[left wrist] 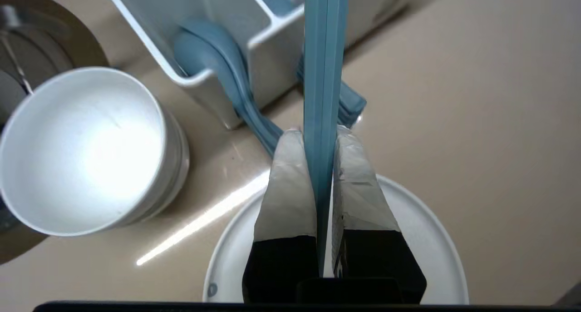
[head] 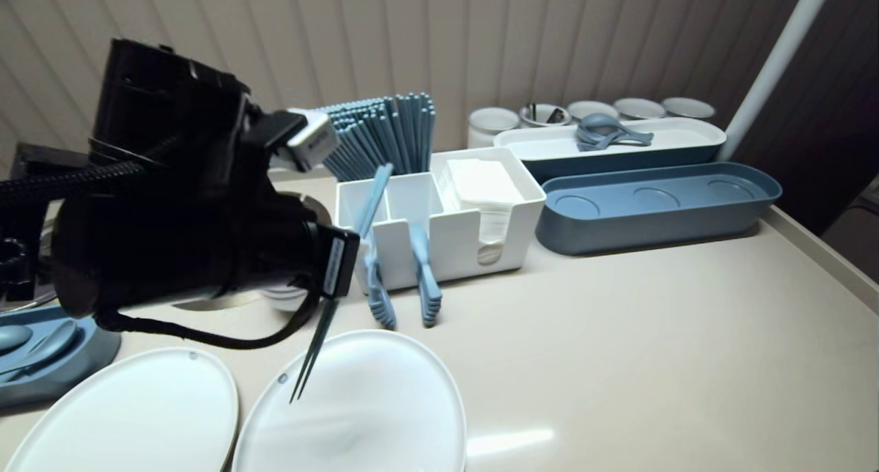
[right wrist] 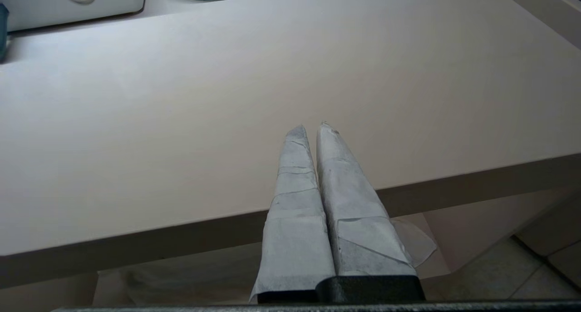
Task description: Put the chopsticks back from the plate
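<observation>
progress: blue chopsticks (head: 312, 358) are lifted clear of the table (head: 652, 334), slanting tips-down over the rim of the right-hand white plate (head: 412, 396), not yet lying on it; judged about midway | left tool (left wrist: 321, 130): clamped on the chopsticks mid-shaft, just in front of the white caddy (head: 453, 242) | right tool (right wrist: 311, 128): closed, empty, parked above the table's near edge

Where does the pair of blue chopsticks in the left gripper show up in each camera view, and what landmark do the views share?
Head view: the chopsticks slant down left of centre, tips over the right-hand plate.
Left wrist view: the chopsticks fill the centre, clamped in the left gripper.
Right wrist view: not in it.
Shared landmark: the white organizer box, seen in all three.
</observation>
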Tool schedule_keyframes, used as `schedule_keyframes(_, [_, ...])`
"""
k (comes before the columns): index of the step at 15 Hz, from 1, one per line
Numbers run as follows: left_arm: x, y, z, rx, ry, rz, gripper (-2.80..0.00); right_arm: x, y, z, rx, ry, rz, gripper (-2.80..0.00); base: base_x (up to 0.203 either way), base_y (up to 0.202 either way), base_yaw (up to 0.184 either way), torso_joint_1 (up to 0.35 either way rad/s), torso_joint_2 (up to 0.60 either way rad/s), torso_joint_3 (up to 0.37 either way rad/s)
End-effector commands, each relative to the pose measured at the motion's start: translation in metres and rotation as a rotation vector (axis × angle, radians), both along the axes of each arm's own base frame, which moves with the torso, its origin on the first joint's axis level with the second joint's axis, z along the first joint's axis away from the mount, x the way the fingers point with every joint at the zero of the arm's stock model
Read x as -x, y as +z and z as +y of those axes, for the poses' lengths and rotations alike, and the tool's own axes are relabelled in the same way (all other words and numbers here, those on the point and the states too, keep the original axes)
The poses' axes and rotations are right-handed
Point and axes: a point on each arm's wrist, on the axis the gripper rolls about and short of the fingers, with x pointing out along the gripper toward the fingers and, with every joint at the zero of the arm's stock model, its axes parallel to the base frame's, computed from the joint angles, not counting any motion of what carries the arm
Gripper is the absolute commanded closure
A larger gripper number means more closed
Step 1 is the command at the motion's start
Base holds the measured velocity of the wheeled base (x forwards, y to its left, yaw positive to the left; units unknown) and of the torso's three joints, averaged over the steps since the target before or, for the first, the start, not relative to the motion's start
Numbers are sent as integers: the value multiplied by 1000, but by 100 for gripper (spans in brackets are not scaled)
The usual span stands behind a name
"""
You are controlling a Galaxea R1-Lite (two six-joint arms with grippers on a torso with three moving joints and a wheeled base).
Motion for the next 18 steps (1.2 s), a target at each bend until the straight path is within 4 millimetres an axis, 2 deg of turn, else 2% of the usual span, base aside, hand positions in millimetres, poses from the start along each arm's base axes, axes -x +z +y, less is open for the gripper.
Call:
schedule_keyframes(1, [3,21,4,93,66,-134,0,0,0,0,0,1,0,0,0,0,0,0,0,0])
schedule_keyframes(4, [-10,43,0,196,276,-296,0,0,0,0,0,1,0,0,0,0,0,0,0,0])
schedule_keyframes(7, [-21,67,-11,375,418,-381,0,0,0,0,1,1,0,0,0,0,0,0,0,0])
schedule_keyframes(9, [-29,68,-17,415,439,-387,0,0,0,0,2,1,0,0,0,0,0,0,0,0])
schedule_keyframes(11, [-49,78,-29,486,469,-433,0,0,0,0,2,1,0,0,0,0,0,0,0,0])
schedule_keyframes(14, [-87,77,-56,528,539,-486,0,0,0,0,2,1,0,0,0,0,0,0,0,0])
schedule_keyframes(16, [-104,87,-66,568,561,-538,0,0,0,0,0,-1,0,0,0,0,0,0,0,0])
schedule_keyframes(18, [-130,83,-73,556,587,-595,0,0,0,0,0,-1,0,0,0,0,0,0,0,0])
